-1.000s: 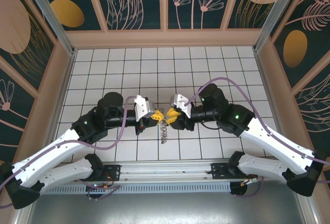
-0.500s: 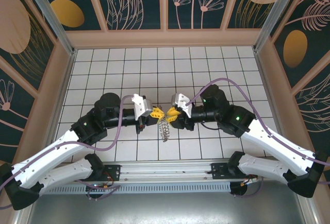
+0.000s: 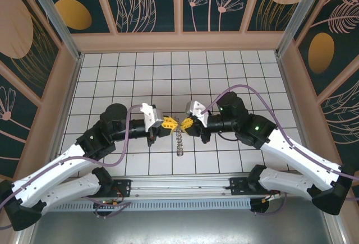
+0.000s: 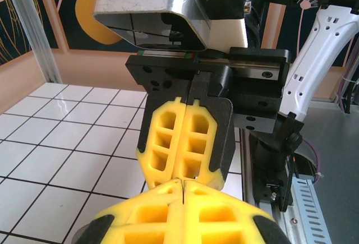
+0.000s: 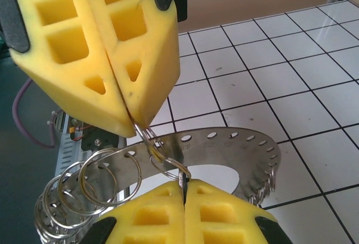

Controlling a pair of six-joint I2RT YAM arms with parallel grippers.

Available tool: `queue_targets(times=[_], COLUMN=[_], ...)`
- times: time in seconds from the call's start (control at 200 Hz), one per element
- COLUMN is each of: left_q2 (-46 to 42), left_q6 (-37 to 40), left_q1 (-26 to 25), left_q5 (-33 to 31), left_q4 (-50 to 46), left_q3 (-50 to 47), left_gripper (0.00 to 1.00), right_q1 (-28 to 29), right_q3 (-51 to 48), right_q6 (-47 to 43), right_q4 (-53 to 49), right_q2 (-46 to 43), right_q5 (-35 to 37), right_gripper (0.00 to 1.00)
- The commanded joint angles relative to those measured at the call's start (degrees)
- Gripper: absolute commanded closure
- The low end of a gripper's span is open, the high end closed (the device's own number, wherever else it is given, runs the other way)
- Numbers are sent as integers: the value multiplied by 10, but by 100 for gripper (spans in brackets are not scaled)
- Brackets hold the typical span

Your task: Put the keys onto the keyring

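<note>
Keyring (image 5: 159,160) first: it sits in mid-air over the middle of the white tiled table (image 3: 112,76), pinched between both arms. From above, the left gripper (image 3: 170,125) reaches in from 9 o'clock and the right gripper (image 3: 185,125) from 3 o'clock, tips almost touching. In the right wrist view the right gripper's yellow fingers (image 5: 151,221) are pressed together on the ring's lower edge at 6 o'clock, and the left gripper's pads (image 5: 140,59) are closed on its wire at 11 o'clock.

A perforated metal plate (image 5: 224,148) with a smooth edge lies just behind the ring. It looks like the piece to be threaded, though I cannot tell whether it is on the coil yet. A chain of split rings (image 5: 73,193) dangles toward 7 o'clock.

To do this well, I'd keep one grip firm as an anchor. The other should turn the ring slowly along its own curve, feeding the plate's hole round the coil. Pulling the arms apart risks springing the wire out of the pads.
</note>
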Motion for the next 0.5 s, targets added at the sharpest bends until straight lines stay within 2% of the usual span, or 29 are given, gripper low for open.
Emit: queue_targets(times=[0.0,0.23,0.355,0.495], left_q2=[-15,-19,-19,-20], left_q6=[-16,-20,-16,-14], left_q1=[-2,-2,-2,-2], left_q5=[21,23,17,14], left_q4=[60,68,65,65], left_q3=[0,-10,-10,-11], left_gripper=[100,100,100,100], right_q1=[-6,-7,-7,-6], right_q3=[-3,4,3,-19], right_q6=[6,5,8,22], right_q4=[0,7,4,20], right_q2=[13,25,19,-28], right_q5=[27,29,35,40], right_gripper=[100,100,80,64])
